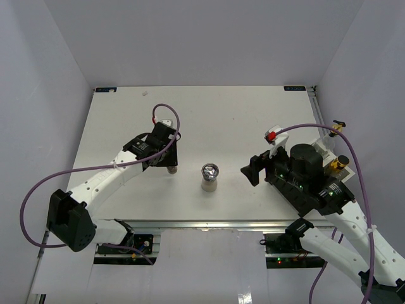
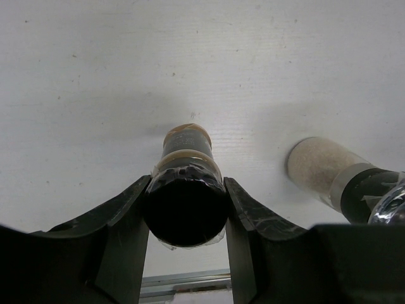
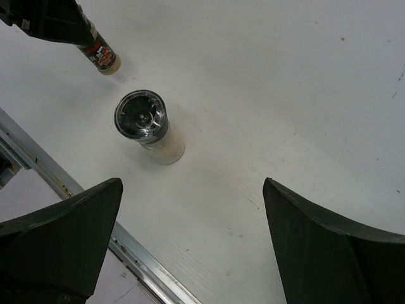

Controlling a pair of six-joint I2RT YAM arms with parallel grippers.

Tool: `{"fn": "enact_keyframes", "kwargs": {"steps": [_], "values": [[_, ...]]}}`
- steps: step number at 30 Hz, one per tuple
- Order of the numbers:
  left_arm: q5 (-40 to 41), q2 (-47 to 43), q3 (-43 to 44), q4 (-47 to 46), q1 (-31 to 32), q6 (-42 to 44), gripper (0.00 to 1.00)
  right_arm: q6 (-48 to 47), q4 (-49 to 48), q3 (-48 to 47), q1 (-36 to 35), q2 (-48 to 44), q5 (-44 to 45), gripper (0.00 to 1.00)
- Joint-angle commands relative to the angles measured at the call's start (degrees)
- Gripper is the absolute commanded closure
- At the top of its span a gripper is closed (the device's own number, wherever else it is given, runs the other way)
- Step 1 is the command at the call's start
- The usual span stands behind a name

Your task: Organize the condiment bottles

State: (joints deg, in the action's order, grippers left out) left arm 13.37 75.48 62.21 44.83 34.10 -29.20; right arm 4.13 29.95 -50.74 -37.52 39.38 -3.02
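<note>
A small dark jar [image 2: 186, 152] with a black cap is held left of centre just above the white desk [image 1: 240, 114]. The left jaws are clenched on its cap, their two dark fingers [image 2: 123, 228] pressing against it from either side. The right wrist view shows a red-and-dark label on its side. To its right, near the middle of the desk and apart from the jar, the chrome-topped shaker [image 1: 210, 176] stands upright. Its clear lower body is filled with pale grains, and nothing touches it. The right jaws are released, their fingers [image 3: 63, 240] spread wide with only bare desk between them. They hover to the right of the shaker, facing it and well apart from it. Beyond the right arm [image 1: 310, 180], near the desk's right edge, a gold-topped bottle [image 1: 340, 166] shows in part, the rest hidden by the arm. A purple cable [image 1: 28, 202] loops off the left arm.
</note>
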Motion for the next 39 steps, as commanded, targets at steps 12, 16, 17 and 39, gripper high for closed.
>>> {"fn": "enact_keyframes", "kwargs": {"steps": [12,16,17,39], "values": [[1.13,-1.67,-5.34,-5.53,2.71,-4.63,1.0,1.59,-1.73,0.55,-0.1,-1.31,-0.41,0.01],[2.37,-0.79,-6.1,-5.41,3.19,-5.23,1.0,1.85,-2.03,0.87,-0.1,-1.03,-0.71,0.01],[2.53,-0.68,-6.32,-5.65,3.25,-5.35,1.0,1.85,-1.91,0.82,-0.11,-0.98,-0.94,0.01],[2.36,5.2,-6.23,-5.37,4.04,-7.19,0.4,1.59,-0.33,0.21,-0.1,-3.87,1.17,0.01]]}}
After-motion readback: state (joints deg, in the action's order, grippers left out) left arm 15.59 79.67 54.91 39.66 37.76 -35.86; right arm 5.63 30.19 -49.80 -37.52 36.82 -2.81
